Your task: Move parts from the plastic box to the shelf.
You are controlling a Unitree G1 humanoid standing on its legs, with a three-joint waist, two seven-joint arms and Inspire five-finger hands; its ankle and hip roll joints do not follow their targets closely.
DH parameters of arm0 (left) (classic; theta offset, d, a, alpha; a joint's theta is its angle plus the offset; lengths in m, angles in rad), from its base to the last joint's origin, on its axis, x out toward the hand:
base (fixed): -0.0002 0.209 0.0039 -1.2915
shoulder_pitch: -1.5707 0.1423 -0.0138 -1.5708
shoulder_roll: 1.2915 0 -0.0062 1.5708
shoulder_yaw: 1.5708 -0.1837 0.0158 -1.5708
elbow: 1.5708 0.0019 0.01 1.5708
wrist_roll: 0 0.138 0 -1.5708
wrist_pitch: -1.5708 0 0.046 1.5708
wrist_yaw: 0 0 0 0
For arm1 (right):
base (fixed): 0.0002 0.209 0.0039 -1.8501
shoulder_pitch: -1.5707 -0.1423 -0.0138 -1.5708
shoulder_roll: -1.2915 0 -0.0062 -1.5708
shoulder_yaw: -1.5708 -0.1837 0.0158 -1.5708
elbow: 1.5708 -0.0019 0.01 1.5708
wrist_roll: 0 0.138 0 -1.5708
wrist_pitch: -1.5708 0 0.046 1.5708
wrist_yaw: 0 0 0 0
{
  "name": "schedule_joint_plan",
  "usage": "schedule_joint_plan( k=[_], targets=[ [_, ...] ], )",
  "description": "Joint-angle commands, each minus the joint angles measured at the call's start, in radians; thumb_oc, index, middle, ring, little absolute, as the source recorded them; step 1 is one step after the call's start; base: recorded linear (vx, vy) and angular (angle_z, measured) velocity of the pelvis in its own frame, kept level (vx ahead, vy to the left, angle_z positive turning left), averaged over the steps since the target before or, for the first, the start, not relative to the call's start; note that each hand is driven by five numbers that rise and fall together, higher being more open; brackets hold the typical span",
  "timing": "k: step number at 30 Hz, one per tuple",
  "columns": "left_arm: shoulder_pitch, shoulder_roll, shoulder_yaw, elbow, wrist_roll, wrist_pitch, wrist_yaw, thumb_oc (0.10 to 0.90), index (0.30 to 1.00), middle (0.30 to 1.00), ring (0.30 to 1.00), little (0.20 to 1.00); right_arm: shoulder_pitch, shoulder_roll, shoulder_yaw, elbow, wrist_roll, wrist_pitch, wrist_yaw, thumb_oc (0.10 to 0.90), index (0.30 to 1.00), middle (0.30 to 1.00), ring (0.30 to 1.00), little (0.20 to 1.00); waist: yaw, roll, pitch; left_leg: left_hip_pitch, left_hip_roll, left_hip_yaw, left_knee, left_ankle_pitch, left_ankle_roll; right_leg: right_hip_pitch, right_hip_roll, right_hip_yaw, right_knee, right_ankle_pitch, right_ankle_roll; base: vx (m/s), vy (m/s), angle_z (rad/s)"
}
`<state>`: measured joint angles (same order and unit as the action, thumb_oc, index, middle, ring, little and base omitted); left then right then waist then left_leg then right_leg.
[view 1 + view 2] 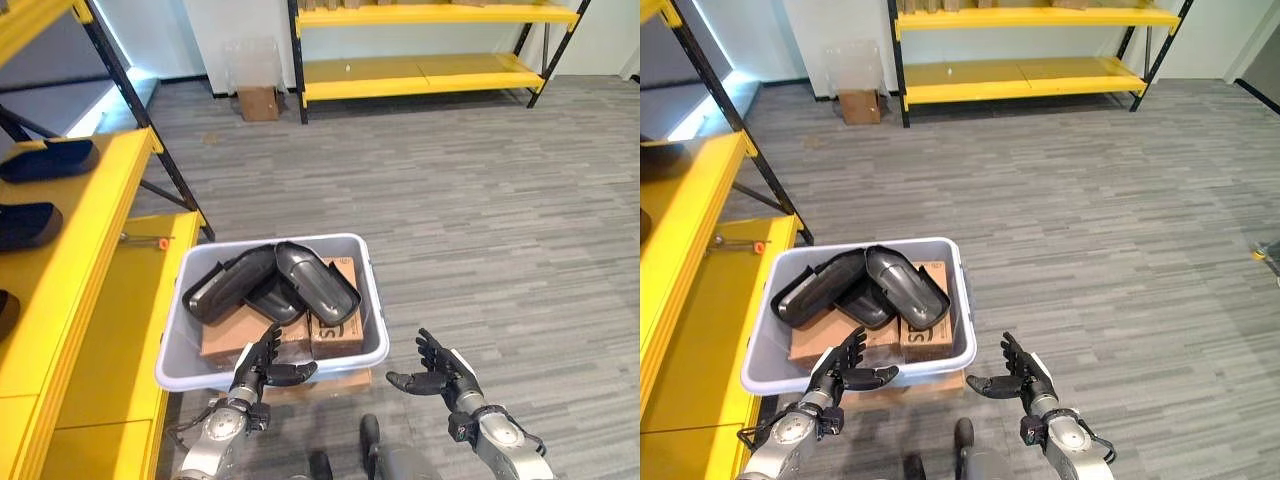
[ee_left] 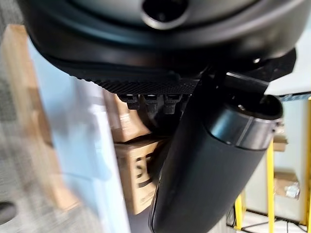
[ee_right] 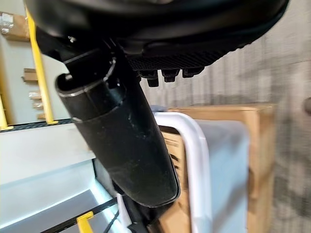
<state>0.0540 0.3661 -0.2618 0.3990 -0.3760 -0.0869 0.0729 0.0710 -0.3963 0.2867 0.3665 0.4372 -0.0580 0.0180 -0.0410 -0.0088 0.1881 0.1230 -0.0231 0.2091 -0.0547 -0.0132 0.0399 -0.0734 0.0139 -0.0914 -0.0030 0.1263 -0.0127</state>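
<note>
A pale grey plastic box (image 1: 372, 292) (image 1: 958, 290) stands on a brown carton beside the yellow shelf (image 1: 110, 300). Several black moulded parts (image 1: 275, 280) (image 1: 865, 285) lie in it on top of brown cartons (image 1: 335, 330). My left hand (image 1: 262, 368) (image 1: 845, 375) is open at the box's near rim, its fingers straight and its thumb (image 2: 209, 160) pointing across the front wall. My right hand (image 1: 440, 372) (image 1: 1020, 378) is open over the floor just right of the box's near right corner, holding nothing; its thumb (image 3: 126, 141) points toward the box's white rim (image 3: 194, 160).
Black parts (image 1: 45, 160) lie on the yellow shelf's upper level at left, and a small orange-tipped tool (image 1: 150, 240) rests on the lower level. A second yellow rack (image 1: 420, 60) and a small cardboard box (image 1: 258, 102) stand far back. Grey floor (image 1: 500, 230) stretches to the right.
</note>
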Motion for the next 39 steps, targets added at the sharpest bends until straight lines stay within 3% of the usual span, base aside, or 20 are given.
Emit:
schedule_joint_plan(
  k=[1,13,17,18,21,22,24,26,29,30,31,34,39],
  targets=[
    [-0.056,0.001,0.024,-0.067,0.036,-0.085,-0.011,0.900,1.000,1.000,1.000,1.000,-0.045,-0.031,-0.032,-0.053,0.029,-0.088,0.011,0.900,1.000,1.000,1.000,1.000,0.010,-0.016,-0.075,-0.026,0.025,-0.040,0.088,-0.066,-0.032,0.044,-0.041,0.019,0.050,-0.138,0.109,0.08,-0.060,0.02],
    [-0.072,-0.010,0.011,-0.067,0.037,-0.083,-0.007,0.900,1.000,1.000,1.000,1.000,-0.039,-0.032,-0.049,-0.053,0.021,-0.088,0.007,0.900,1.000,1.000,1.000,1.000,-0.001,-0.013,-0.080,-0.021,0.037,-0.055,0.091,-0.063,-0.054,0.067,-0.049,-0.007,0.064,-0.165,0.091,0.04,-0.039,0.09],
    [-0.075,-0.012,0.014,-0.070,0.032,-0.085,-0.007,0.900,1.000,1.000,1.000,1.000,-0.042,-0.037,-0.050,-0.057,0.021,-0.089,0.008,0.900,1.000,1.000,1.000,1.000,-0.001,-0.020,-0.070,-0.049,0.051,-0.061,0.167,-0.058,-0.074,0.066,-0.046,-0.012,0.078,-0.179,0.080,0.02,-0.081,0.13],
    [-0.074,-0.014,0.018,-0.075,0.028,-0.087,-0.008,0.900,1.000,1.000,1.000,1.000,-0.041,-0.045,-0.055,-0.063,0.023,-0.093,0.009,0.900,1.000,1.000,1.000,1.000,0.006,-0.031,-0.051,-0.109,0.064,-0.064,0.304,-0.016,-0.104,0.077,-0.048,-0.015,0.082,-0.187,0.068,-0.02,-0.124,0.07],
    [-0.077,-0.012,0.023,-0.086,0.012,-0.091,-0.007,0.900,1.000,1.000,1.000,1.000,-0.046,-0.060,-0.060,-0.070,0.029,-0.098,0.007,0.900,1.000,1.000,1.000,1.000,0.015,-0.050,-0.015,-0.237,0.057,-0.114,0.567,0.064,-0.154,0.092,-0.053,-0.024,0.089,-0.194,0.041,-0.03,-0.118,0.33],
    [-0.076,-0.012,0.021,-0.087,0.009,-0.092,-0.008,0.900,1.000,1.000,1.000,1.000,-0.045,-0.065,-0.060,-0.070,0.027,-0.100,0.004,0.900,1.000,1.000,1.000,1.000,0.020,-0.052,-0.009,-0.251,0.060,-0.126,0.588,0.074,-0.156,0.095,-0.054,-0.026,0.090,-0.198,0.038,0.01,-0.043,0.27],
    [-0.074,-0.015,0.023,-0.088,0.008,-0.091,-0.006,0.900,1.000,1.000,1.000,1.000,-0.044,-0.068,-0.058,-0.074,0.026,-0.099,-0.003,0.900,1.000,1.000,1.000,1.000,0.019,-0.057,-0.010,-0.270,0.111,-0.133,0.565,0.083,-0.143,0.101,-0.068,-0.028,0.086,-0.200,0.041,0.07,0.040,0.08],
    [-0.064,-0.015,0.026,-0.092,0.008,-0.087,-0.001,0.900,1.000,1.000,1.000,1.000,-0.045,-0.067,-0.058,-0.072,0.026,-0.101,-0.015,0.900,1.000,1.000,1.000,1.000,0.025,-0.060,-0.022,-0.244,0.199,-0.168,0.434,0.084,-0.134,0.103,-0.090,-0.024,0.084,-0.206,0.059,0.13,0.131,0.09],
    [-0.050,-0.015,0.029,-0.095,0.002,-0.088,0.006,0.900,1.000,1.000,1.000,1.000,-0.041,-0.067,-0.058,-0.067,0.031,-0.108,-0.025,0.900,1.000,1.000,1.000,1.000,0.033,-0.031,-0.042,-0.178,0.314,-0.215,0.114,0.170,-0.158,0.096,-0.087,0.004,0.094,-0.240,0.085,0.18,0.209,-0.20],
    [-0.054,-0.015,0.028,-0.091,0.001,-0.089,0.003,0.900,1.000,1.000,1.000,1.000,-0.043,-0.068,-0.064,-0.070,0.035,-0.109,-0.025,0.900,1.000,1.000,1.000,1.000,0.028,-0.014,-0.049,-0.167,0.332,-0.183,0.041,0.185,-0.178,0.100,-0.087,0.006,0.094,-0.250,0.090,0.14,0.216,-0.30],
    [-0.056,-0.016,0.023,-0.085,0.002,-0.090,0.003,0.900,1.000,1.000,1.000,1.000,-0.043,-0.072,-0.067,-0.067,0.033,-0.109,-0.027,0.900,1.000,1.000,1.000,1.000,0.023,-0.004,-0.049,-0.163,0.344,-0.161,0.040,0.206,-0.196,0.102,-0.092,0.004,0.095,-0.250,0.093,0.11,0.221,-0.16],
    [-0.055,-0.017,0.012,-0.075,0.003,-0.090,-0.006,0.900,1.000,1.000,1.000,1.000,-0.030,-0.056,-0.071,-0.042,0.035,-0.104,-0.027,0.900,1.000,1.000,1.000,1.000,0.015,0.016,-0.066,-0.125,0.339,-0.118,0.017,0.167,-0.204,0.120,-0.110,0.008,0.099,-0.259,0.105,0.13,0.205,-0.08],
    [-0.063,0.009,0.002,-0.078,0.017,-0.088,-0.021,0.900,1.000,1.000,1.000,1.000,-0.022,-0.042,-0.077,-0.059,0.039,-0.090,-0.015,0.900,1.000,1.000,1.000,1.000,0.016,0.006,-0.070,-0.114,0.282,-0.085,0.070,0.103,-0.181,0.154,-0.176,0.009,0.097,-0.240,0.137,0.13,0.239,-0.01]
  ],
)
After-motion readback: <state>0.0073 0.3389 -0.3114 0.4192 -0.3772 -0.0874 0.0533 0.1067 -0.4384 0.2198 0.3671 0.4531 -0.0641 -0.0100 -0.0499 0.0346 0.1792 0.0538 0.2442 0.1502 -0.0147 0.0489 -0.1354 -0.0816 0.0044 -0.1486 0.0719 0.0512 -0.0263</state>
